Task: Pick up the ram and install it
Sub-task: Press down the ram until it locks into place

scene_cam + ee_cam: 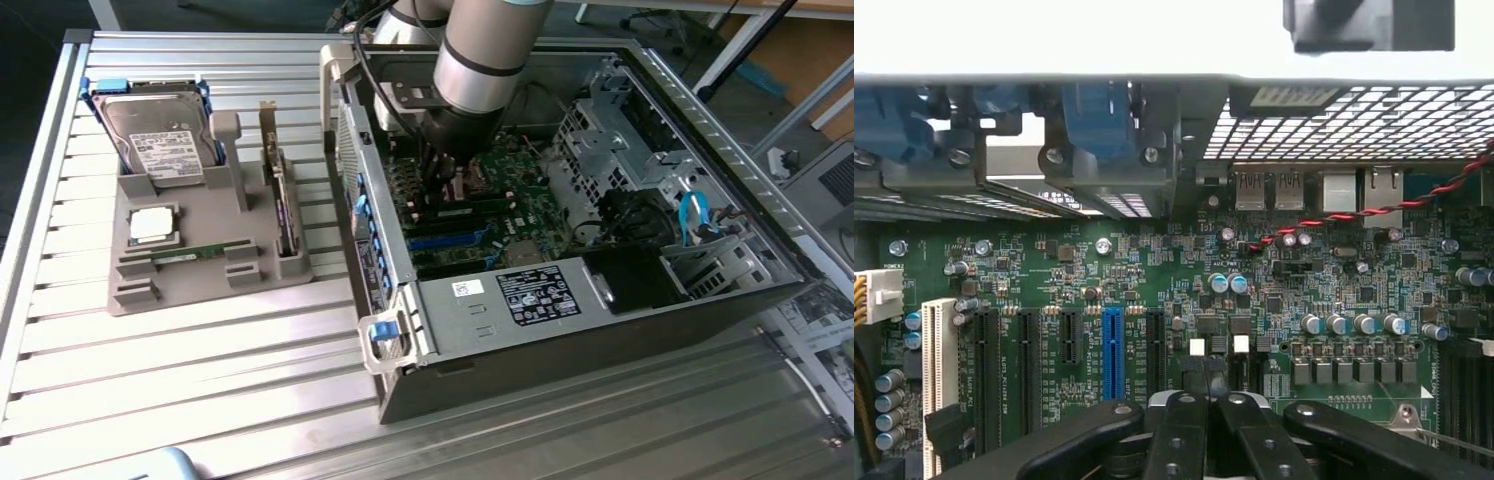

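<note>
Ram (198,251) in tray slot; tool (1214,405) closed over motherboard (1154,290).

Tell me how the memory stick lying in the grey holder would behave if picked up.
The memory stick is a thin flat board, so it is probably stiff and light. It sits edge-up in a slot of the grey holder, so it may bind if tilted. Its bare chips suggest it is fragile.

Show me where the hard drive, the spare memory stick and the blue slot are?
Hard drive (158,140): exterior view, on its white label.
Ram (200,250): exterior view, mid-stick, lying in the grey holder.
Blue slot (1113,350): wrist view, halfway along the slot.
</note>
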Controlling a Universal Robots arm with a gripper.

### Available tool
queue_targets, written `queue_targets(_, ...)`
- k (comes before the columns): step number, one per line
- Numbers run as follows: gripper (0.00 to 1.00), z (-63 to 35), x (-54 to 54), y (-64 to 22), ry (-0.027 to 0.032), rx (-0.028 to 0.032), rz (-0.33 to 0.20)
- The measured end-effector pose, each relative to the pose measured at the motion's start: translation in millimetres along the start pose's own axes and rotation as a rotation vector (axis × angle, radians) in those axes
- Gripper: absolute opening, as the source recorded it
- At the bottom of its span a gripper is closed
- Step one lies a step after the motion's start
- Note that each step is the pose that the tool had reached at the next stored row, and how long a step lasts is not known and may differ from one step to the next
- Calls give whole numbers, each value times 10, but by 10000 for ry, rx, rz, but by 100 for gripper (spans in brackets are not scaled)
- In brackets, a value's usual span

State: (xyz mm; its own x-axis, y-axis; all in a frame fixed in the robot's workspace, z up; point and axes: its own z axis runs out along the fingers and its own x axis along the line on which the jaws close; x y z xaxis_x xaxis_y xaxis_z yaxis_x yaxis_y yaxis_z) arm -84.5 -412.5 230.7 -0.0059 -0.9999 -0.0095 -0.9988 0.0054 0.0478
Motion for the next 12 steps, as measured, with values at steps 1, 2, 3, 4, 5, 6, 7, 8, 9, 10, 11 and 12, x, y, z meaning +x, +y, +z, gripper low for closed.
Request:
queue_targets(1,11,2,-1,-1,-5,2,-1)
queue_targets(2,11,3,-1,-1,-6,2,0)
queue_targets(3,11,5,-1,-1,-6,3,0)
queue_targets(4,11,9,-1,-1,-7,4,-1)
queue_targets(5,11,10,-1,-1,-5,2,0)
queue_targets(6,11,11,-1,-1,-4,2,-1)
queue_targets(7,11,11,0,-1,-3,1,0)
queue_targets(8,11,11,0,-1,-3,1,0)
queue_targets(9,11,11,-1,-1,-3,1,0)
queue_targets(10,11,12,-1,-1,-5,2,0)
queue_targets(11,11,12,-1,-1,-4,2,0)
queue_targets(12,11,11,-1,-1,-7,3,0)
